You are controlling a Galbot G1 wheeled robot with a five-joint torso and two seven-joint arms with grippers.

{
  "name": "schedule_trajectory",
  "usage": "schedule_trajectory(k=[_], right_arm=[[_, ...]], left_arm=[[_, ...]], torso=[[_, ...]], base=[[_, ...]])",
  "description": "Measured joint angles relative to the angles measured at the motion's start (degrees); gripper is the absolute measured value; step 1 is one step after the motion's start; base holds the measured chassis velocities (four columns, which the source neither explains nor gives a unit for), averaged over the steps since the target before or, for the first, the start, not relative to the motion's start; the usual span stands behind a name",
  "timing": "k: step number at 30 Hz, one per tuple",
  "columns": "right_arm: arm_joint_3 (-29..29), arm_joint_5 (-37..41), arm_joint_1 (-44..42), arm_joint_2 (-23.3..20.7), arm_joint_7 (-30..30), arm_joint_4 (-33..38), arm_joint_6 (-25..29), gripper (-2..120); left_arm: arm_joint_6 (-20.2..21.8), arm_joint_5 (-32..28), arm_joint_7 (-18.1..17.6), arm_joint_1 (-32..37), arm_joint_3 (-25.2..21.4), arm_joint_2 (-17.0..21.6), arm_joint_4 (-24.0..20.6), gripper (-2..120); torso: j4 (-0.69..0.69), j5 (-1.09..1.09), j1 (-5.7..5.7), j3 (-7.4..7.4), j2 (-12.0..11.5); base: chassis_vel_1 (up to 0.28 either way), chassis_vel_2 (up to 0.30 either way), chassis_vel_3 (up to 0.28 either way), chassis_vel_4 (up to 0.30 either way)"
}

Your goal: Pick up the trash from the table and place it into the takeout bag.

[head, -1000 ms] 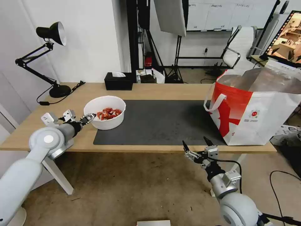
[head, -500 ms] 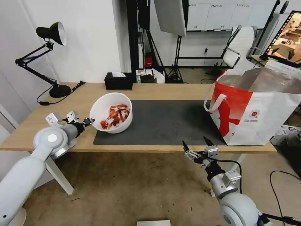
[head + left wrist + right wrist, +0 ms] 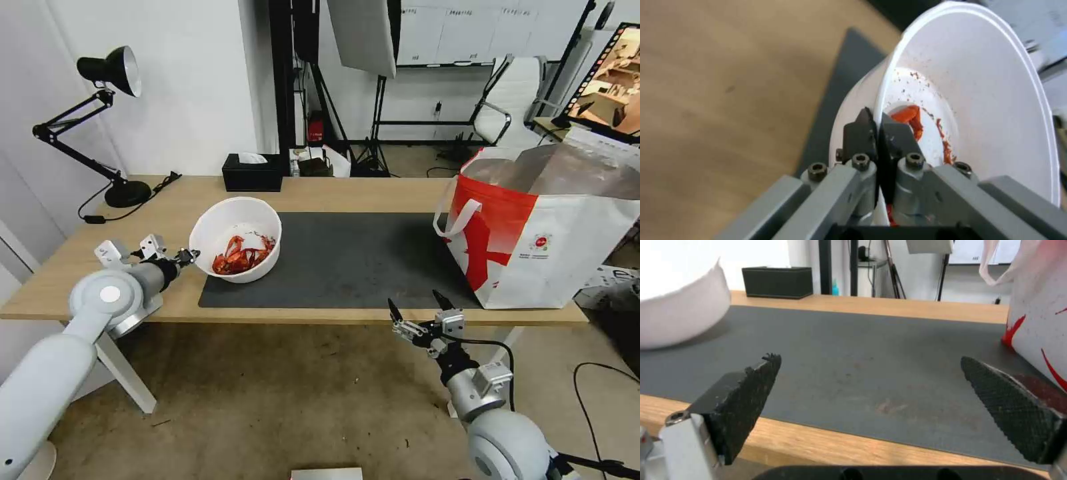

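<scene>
One bowl pinched at the rim, tipped over the mat

One white bowl of red shells sits tilted at the left end of the dark grey mat on the desk, its mouth leaning toward the robot. Left pincer is clenched on the bowl's rim, one finger outside the wall and one inside. Right pincer hangs spread wide and empty just off the desk's near edge, near the takeout bag, which stands upright at the mat's right end.
</scene>
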Motion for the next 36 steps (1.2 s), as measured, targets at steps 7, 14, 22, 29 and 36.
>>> schedule_trajectory(k=[7,14,22,29,36], right_arm=[[0.0,0.0,0.0,0.0,0.0,0.0,0.0,100],[0.0,0.0,0.0,0.0,0.0,0.0,0.0,100],[0.0,0.0,0.0,0.0,0.0,0.0,0.0,100],[0.0,0.0,0.0,0.0,0.0,0.0,0.0,100],[0.0,0.0,0.0,0.0,0.0,0.0,0.0,100]], left_arm=[[-2.5,1.8,1.7,-7.4,4.8,1.2,-3.4,0],[-3.9,1.5,1.4,-21.9,16.4,-0.7,-2.5,0],[-5.3,0.4,1.4,-37.3,30.4,-7.1,2.4,0],[-6.1,-1.0,1.4,-49.7,38.6,-16.7,9.8,0],[-6.5,-1.2,2.0,-58.5,41.9,-30.2,21.3,0]], torso=[[0.0,0.01,0.0,0.0,0.0],[-0.01,0.03,0.0,0.0,0.0],[-0.02,0.03,0.01,0.0,0.0],[-0.02,0.03,0.01,0.0,0.0],[0.0,0.03,0.01,0.0,0.0]], base=[[0.0,0.0,0.0,0.0],[0.0,0.0,0.0,0.0],[0.0,0.0,0.0,0.0],[0.0,0.0,0.0,0.0],[0.0,0.0,0.0,0.0]])
